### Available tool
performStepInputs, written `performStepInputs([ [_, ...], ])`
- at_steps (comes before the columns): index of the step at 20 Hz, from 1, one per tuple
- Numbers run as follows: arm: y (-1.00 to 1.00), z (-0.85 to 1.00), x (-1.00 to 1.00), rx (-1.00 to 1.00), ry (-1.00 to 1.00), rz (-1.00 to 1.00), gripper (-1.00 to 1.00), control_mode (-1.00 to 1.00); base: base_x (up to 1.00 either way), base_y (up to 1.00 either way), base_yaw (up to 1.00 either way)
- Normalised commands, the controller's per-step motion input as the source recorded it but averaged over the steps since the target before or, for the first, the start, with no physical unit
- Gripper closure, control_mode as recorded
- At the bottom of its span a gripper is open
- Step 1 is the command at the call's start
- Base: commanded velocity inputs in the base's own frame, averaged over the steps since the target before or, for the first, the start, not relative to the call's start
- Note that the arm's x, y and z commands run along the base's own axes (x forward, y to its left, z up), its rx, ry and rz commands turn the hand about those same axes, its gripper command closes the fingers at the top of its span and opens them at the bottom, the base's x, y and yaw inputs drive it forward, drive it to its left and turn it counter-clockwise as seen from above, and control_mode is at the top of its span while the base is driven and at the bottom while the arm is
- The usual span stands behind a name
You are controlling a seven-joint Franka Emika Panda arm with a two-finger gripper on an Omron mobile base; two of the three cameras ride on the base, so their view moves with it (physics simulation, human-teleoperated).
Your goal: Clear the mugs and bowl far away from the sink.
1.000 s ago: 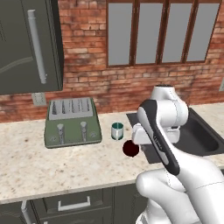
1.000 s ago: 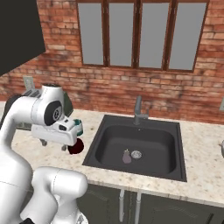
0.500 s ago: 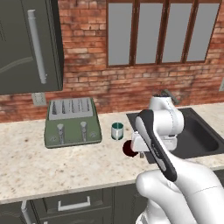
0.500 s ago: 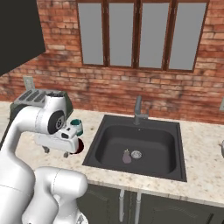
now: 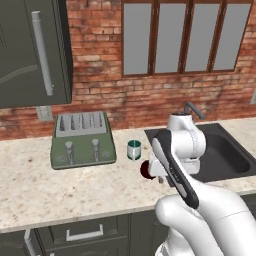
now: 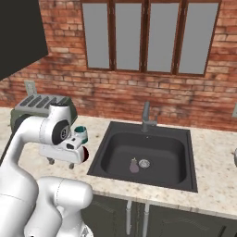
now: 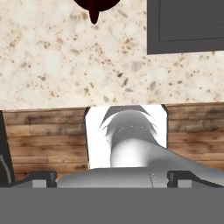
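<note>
You're hovering the gripper [image 7: 112,177] over the counter's front edge w/ jaws spread wide, grasping nothing. The hand is pointing down just short of the maroon mug [image 5: 145,170], so it's likely lining up for a pick. That mug is sitting on the speckled counter [image 5: 75,185] just beside the sink [image 6: 152,152], its handle pointing toward the camera at the top of the hand view. The white mug w/ teal lining [image 5: 133,149] is standing a bit further back, btwn the toaster [image 5: 83,138] and the basin. Can't spot the bowl. Both mugs are crowding the sink's left rim, prob why they need shifting. Room: brick wall, windows, dark cabinets, tap [image 6: 146,117] behind the basin.
</note>
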Motion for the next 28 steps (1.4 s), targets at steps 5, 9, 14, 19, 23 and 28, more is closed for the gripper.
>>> performStepInputs([
  [5,0.08,-0.05,0.19,0.0,0.05,0.0,-1.0,-1.0,0.0,0.0,0.0],
  [9,0.18,0.0,0.25,0.0,0.11,0.0,-1.0,-1.0,0.0,0.0,0.0],
  [14,0.17,-0.11,0.3,0.0,0.07,0.0,-1.0,-1.0,0.0,0.0,0.0],
  [19,0.0,-0.04,0.13,0.0,0.01,0.0,-1.0,-1.0,0.0,0.0,0.0],
  [23,0.0,-0.02,0.13,0.0,0.0,0.0,-1.0,-1.0,0.0,0.0,0.0],
  [28,0.0,-0.06,0.12,0.0,0.0,0.0,-1.0,-1.0,0.0,0.0,0.0],
])
